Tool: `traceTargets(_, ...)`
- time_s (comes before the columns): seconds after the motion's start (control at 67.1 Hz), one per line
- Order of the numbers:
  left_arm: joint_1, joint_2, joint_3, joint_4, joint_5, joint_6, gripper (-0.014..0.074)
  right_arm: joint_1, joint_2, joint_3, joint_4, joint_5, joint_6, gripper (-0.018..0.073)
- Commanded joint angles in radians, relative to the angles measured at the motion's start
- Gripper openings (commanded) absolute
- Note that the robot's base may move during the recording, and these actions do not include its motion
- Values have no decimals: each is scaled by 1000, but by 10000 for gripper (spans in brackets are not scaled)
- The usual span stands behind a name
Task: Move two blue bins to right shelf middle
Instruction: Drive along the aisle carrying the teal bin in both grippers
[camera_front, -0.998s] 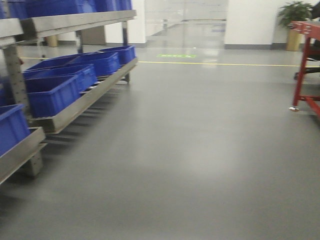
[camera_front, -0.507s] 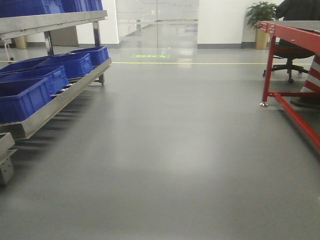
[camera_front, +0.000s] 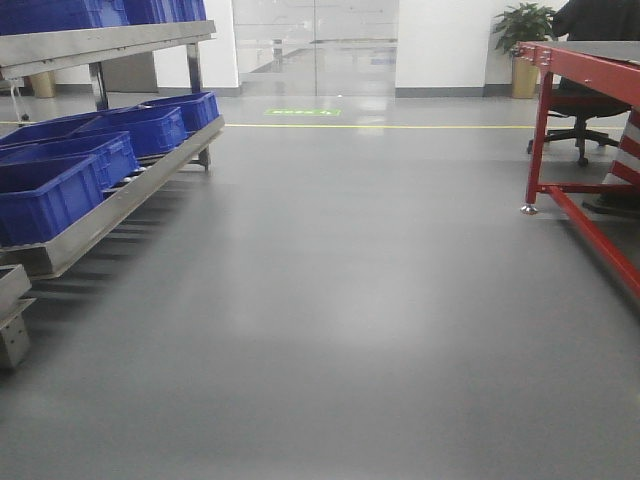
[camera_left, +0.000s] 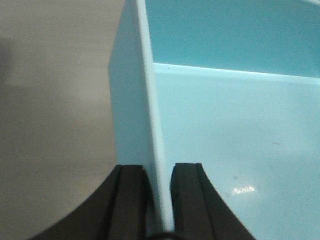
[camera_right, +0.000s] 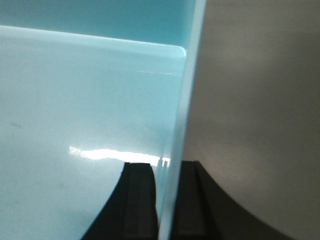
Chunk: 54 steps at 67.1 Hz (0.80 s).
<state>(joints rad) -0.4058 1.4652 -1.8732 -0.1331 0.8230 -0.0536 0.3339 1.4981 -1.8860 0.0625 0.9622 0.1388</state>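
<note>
Left gripper (camera_left: 159, 200) clamps a pale blue bin (camera_left: 225, 140) by its wall, right gripper (camera_right: 167, 200) clamps another wall. We see only cropped bin corners over floor (camera_left: 50, 100); both belong to one bin.

A pale cyan bin (camera_left: 225, 150), smooth-walled and empty inside, has each side wall pinched between dark fingers (camera_left: 131, 200)

- To your left, a rack (camera_front: 120, 205) carries a row of bins (camera_front: 50, 195) on its low tier.
- To your right stands a table (camera_front: 590, 65), with a plant (camera_front: 522, 22) behind it.
- The held bin (camera_left: 225, 125) has one wall between your left gripper (camera_left: 159, 200) fingers, and another between your right gripper (camera_right: 167, 200) fingers.
</note>
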Motion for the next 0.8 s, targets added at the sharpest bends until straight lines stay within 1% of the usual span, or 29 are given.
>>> traceTargets(0.0,1,-15,-17,-41,-71,-2,-111,-1,-7,-9,-1,-32,-20,-154)
traceTargets(0.79,1,-15,-17,-41,-71,-2,-111,-1,-7,-9,-1,-32,-20,-154)
